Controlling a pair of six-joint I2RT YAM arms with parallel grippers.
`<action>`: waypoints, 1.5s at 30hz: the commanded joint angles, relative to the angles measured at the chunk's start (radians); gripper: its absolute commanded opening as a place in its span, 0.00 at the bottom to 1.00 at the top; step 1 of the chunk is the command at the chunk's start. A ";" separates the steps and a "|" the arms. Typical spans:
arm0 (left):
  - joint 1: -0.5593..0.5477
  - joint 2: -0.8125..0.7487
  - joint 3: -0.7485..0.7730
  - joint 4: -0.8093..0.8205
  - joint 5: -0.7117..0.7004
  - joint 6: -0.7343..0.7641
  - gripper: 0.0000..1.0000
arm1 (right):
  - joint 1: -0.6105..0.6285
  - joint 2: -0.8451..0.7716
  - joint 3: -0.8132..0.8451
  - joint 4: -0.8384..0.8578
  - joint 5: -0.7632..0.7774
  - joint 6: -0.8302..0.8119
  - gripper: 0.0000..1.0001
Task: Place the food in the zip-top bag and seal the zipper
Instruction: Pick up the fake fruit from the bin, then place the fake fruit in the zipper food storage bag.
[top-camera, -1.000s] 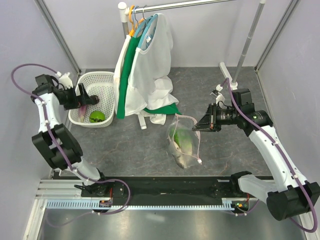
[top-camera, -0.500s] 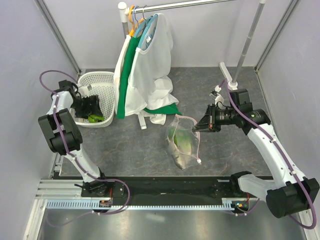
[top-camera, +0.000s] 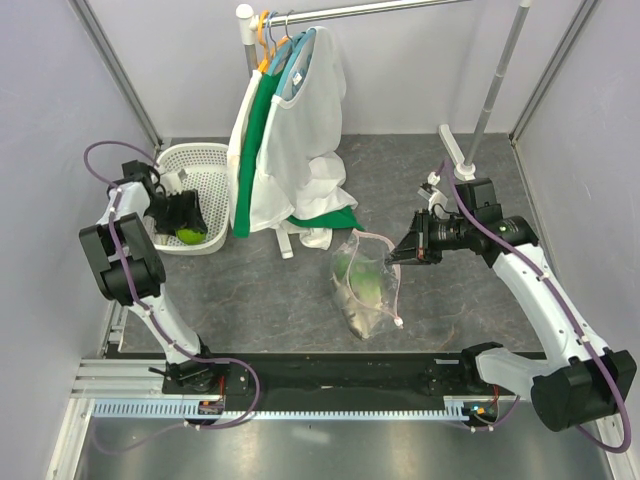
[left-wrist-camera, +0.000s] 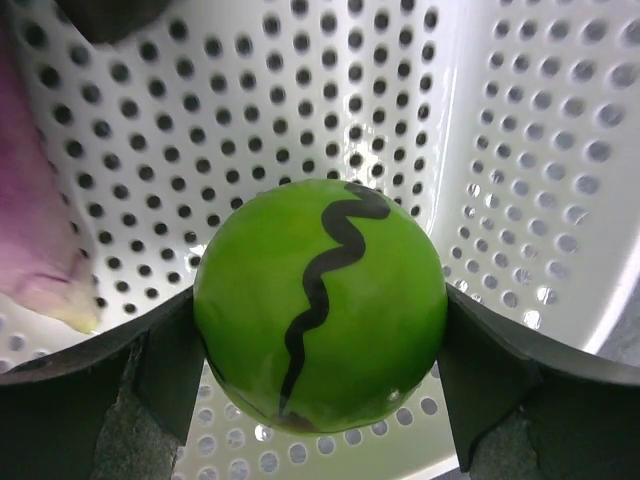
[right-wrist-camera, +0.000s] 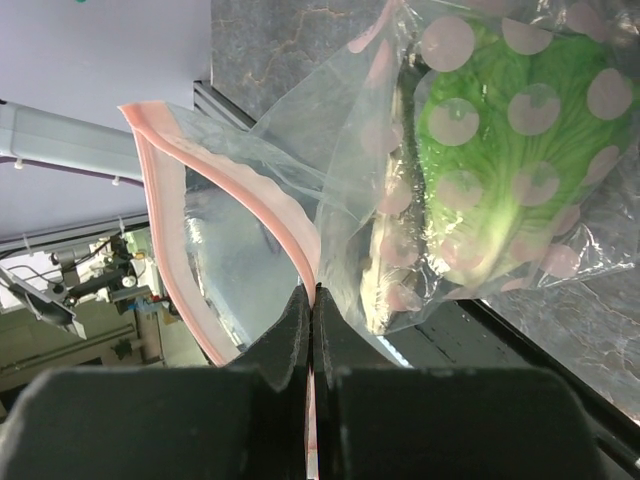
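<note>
Left wrist: left tool (left-wrist-camera: 320, 340) clamps green fruit (left-wrist-camera: 330, 290) inside white basket (left-wrist-camera: 520, 150). Right tool (right-wrist-camera: 312, 300) pinches zipper (right-wrist-camera: 170, 250); lettuce (right-wrist-camera: 500, 170) in zip-top bag (right-wrist-camera: 330, 150).

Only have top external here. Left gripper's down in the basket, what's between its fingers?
Observer: Left wrist shows the green fruit, black squiggle on it, between the fingers of the left gripper, both touching it.
Operator: Anything else in there?
Observer: The eggplant lies beside the fruit on the basket floor.
Operator: And the other arm?
Observer: The right gripper is shut on the pink zipper; lettuce sits inside the bag.
</note>
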 joint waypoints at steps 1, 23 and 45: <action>0.003 -0.075 0.087 -0.007 0.059 -0.019 0.69 | 0.001 0.009 0.048 -0.022 0.042 -0.056 0.00; -0.614 -0.824 0.182 -0.027 0.360 -0.260 0.57 | 0.111 0.165 0.213 0.034 0.119 -0.136 0.00; -1.221 -0.495 0.152 -0.039 -0.042 -0.151 0.67 | 0.255 0.209 0.342 -0.035 0.279 -0.186 0.00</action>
